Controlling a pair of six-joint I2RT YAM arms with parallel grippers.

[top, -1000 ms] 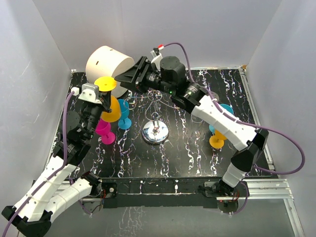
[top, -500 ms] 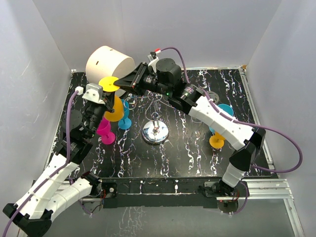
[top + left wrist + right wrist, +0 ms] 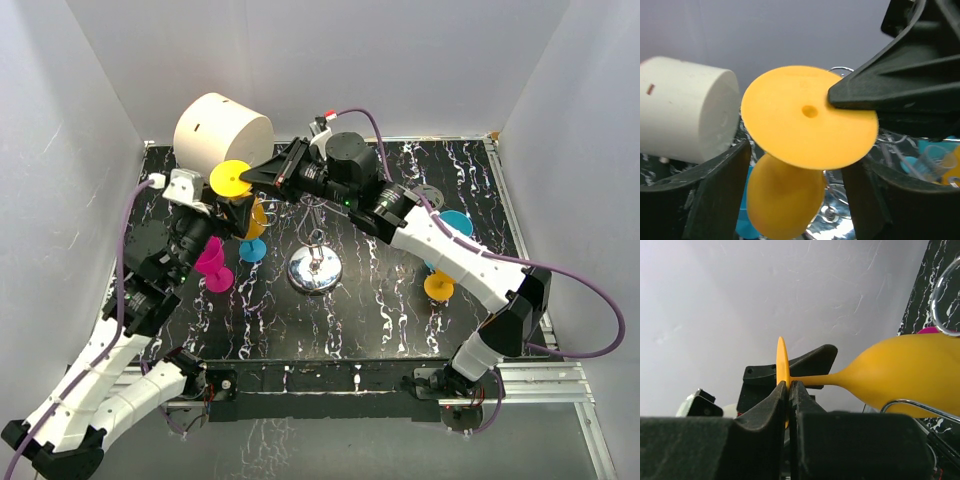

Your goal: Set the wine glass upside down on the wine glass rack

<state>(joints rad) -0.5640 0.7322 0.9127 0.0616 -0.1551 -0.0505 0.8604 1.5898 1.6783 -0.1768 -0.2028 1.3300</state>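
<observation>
Above the left part of the bench (image 3: 270, 320), just beside the left arms of the wine glass rack (image 3: 315, 268), the wine glass (image 3: 232, 180) is held in the air between both hands. The right hand (image 3: 788, 387) is pinched together on the rim of the flat foot, and the thin disc is seen edge-on between its fingers. The left hand (image 3: 796, 155) is open around the stem, with a finger on each side. It stands clear of the stem.

The glass is pointed foot up and mouth down. Its long axis is tilted off the upright, so that the foot leans away from the rack.

The glass is judged to be opaque plastic: light, stiff and unlikely to shatter, but smooth and probably slippery. A pinch on the foot's edge alone can be expected to let it swing. A hold on the bowl or the foot is judged best, with the stem left free for a wire curl.
</observation>
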